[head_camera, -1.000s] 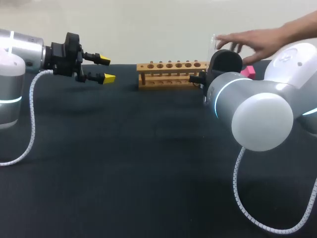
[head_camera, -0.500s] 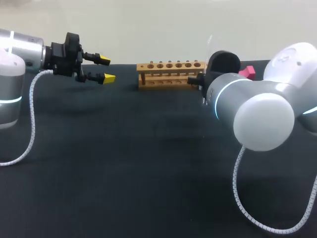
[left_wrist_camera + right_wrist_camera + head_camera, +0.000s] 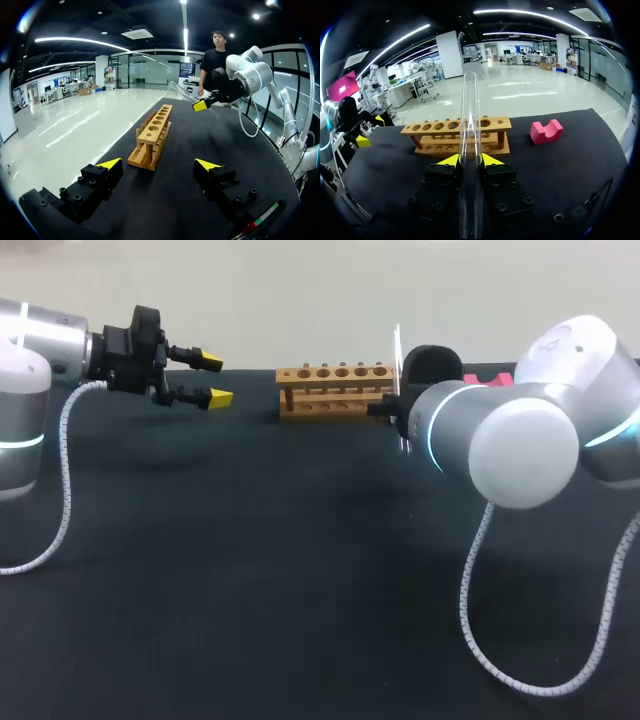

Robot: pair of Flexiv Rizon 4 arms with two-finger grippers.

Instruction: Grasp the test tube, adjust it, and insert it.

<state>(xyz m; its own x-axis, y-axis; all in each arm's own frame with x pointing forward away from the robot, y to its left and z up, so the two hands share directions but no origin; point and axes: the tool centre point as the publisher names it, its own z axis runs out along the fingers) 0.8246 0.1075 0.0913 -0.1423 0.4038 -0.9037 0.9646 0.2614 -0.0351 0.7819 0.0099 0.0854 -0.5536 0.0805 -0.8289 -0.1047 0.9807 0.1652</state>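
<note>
Since the test tube (image 3: 470,125) looks like thin clear glass — light, stiff, slick, easily cracked — it wants a gentle pinch near mid-length. That is where the right gripper (image 3: 470,161) has its yellow tips closed on it from both sides, holding it roughly upright near the end of the wooden rack (image 3: 432,136). Squeezing harder risks breakage, I judge; the left gripper (image 3: 214,380) hangs well apart, jaws spread and empty.
</note>
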